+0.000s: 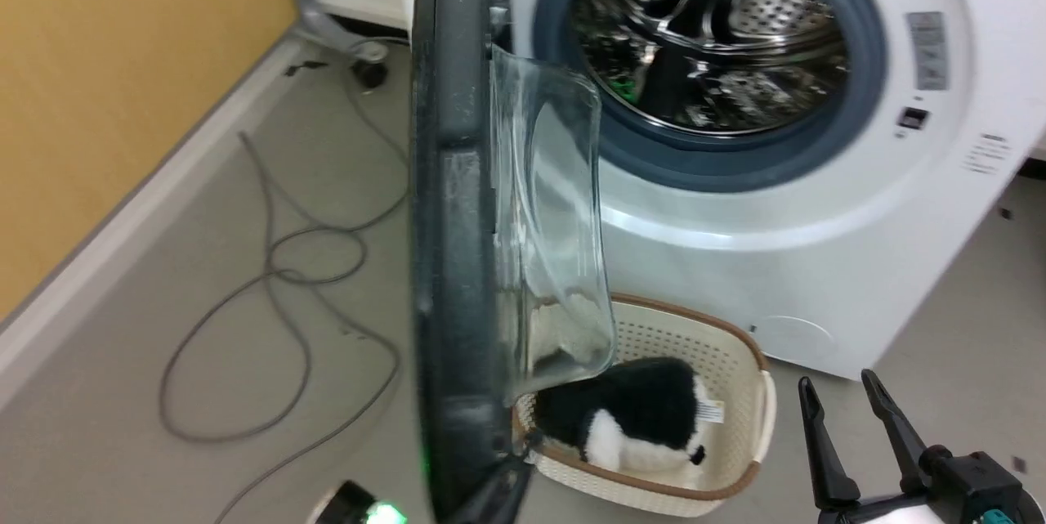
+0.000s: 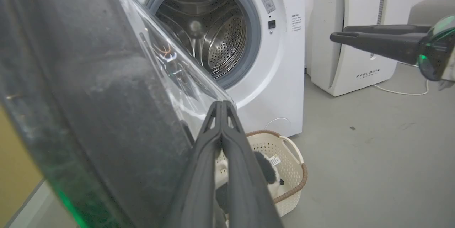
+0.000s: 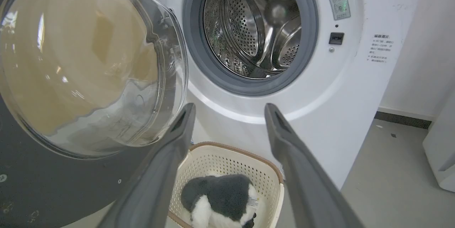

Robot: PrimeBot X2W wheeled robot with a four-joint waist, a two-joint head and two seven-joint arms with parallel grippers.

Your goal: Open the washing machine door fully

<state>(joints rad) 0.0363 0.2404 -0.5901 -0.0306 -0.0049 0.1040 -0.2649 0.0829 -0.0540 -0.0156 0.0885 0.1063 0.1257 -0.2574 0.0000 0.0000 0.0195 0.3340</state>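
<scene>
Grey floor [image 1: 964, 320] | one washing machine [image 1: 735, 262] | one washing machine door [image 1: 453, 221] open | one basket [image 1: 695, 336] | left tool [image 2: 222, 104] pressed together | right tool [image 1: 838, 381] spread

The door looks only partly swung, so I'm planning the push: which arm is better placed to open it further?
Left. The left gripper, shut, lies close beside the inner face of the washing machine door, probably ready to push; the right gripper hangs open, well apart from the door.
</scene>
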